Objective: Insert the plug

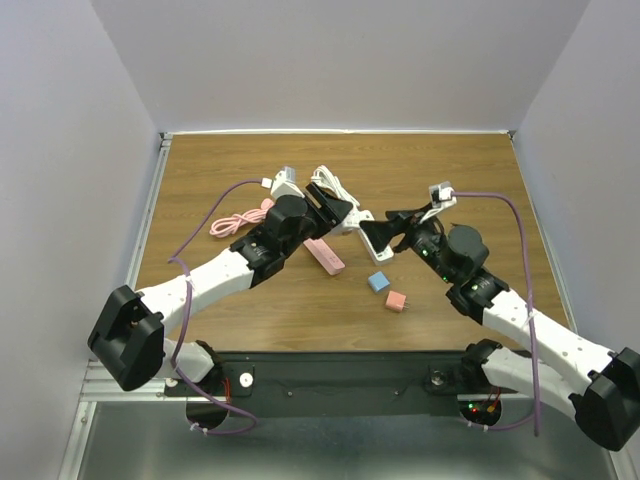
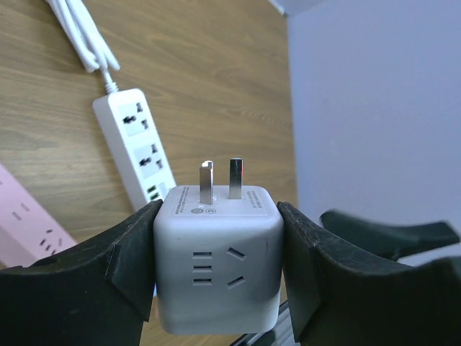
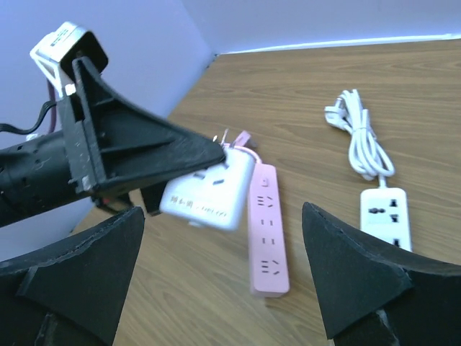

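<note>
My left gripper (image 2: pixel 216 277) is shut on a white cube plug adapter (image 2: pixel 216 245), its two metal prongs pointing up and away from the wrist camera. In the top view the left gripper (image 1: pixel 343 213) holds the cube (image 1: pixel 352 221) above the table's middle. In the right wrist view the cube (image 3: pixel 207 192) hovers beside the far end of a pink power strip (image 3: pixel 268 231). A white power strip (image 2: pixel 135 148) lies beyond, its cord bundled. My right gripper (image 3: pixel 223 288) is open and empty, facing the cube (image 1: pixel 393 228).
The pink strip (image 1: pixel 325 256) lies on the wooden table (image 1: pixel 460 180) with its pink cable (image 1: pixel 235 220) coiled at the left. A small blue block (image 1: pixel 378 281) and a small pink block (image 1: pixel 396 301) sit near the front. The white cord bundle (image 3: pixel 356 133) lies toward the back.
</note>
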`<action>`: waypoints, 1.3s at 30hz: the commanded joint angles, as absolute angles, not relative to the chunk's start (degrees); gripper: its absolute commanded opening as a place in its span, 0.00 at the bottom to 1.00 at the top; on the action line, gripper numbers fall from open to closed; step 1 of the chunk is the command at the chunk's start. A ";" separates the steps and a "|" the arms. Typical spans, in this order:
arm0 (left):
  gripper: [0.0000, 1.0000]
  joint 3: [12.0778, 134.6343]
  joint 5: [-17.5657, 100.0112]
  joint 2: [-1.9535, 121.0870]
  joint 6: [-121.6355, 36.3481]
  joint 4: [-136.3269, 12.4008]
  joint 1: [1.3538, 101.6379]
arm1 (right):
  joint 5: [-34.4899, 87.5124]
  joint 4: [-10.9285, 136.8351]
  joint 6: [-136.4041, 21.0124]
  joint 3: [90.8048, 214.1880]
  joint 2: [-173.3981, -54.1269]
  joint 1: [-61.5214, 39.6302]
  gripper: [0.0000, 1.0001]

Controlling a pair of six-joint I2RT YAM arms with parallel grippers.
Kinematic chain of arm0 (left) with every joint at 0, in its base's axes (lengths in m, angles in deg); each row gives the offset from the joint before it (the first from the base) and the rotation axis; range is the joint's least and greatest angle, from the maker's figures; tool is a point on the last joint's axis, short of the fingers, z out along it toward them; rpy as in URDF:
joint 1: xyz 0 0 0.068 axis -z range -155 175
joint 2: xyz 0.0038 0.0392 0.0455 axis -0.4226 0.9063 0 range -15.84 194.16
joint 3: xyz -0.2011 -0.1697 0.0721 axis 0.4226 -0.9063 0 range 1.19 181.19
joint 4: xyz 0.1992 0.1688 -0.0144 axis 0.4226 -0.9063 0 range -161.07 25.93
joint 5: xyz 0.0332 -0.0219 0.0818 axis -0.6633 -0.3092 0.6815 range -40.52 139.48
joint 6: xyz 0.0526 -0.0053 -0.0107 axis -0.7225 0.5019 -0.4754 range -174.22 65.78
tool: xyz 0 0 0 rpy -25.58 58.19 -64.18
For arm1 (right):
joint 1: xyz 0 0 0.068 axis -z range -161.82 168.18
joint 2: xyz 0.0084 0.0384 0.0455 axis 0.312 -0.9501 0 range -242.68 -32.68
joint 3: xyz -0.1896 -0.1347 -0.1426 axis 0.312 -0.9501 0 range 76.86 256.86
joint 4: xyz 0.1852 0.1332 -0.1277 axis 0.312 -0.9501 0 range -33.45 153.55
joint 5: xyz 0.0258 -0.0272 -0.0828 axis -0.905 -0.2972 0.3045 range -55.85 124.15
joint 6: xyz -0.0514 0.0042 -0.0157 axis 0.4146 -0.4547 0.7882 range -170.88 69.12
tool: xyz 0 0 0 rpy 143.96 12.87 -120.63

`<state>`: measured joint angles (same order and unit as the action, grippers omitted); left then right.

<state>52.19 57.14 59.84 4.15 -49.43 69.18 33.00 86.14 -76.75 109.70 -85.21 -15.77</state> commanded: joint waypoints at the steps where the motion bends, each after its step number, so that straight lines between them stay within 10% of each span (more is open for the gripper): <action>1: 0.00 51.64 62.92 57.55 10.72 -40.25 69.38 | 39.07 92.55 -77.77 110.35 -86.29 -20.48 0.95; 29: 0.00 47.59 69.61 55.62 21.54 -29.97 77.20 | 51.11 108.02 -72.94 107.62 -97.28 -28.58 0.92; 39: 0.00 46.80 69.35 55.79 22.07 -29.00 78.17 | 53.31 109.60 -69.69 108.06 -97.11 -28.75 0.61</action>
<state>47.58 69.36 58.44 21.28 -34.20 77.38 49.09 105.81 -71.81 107.32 -97.35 -28.95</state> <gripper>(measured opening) 0.685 0.700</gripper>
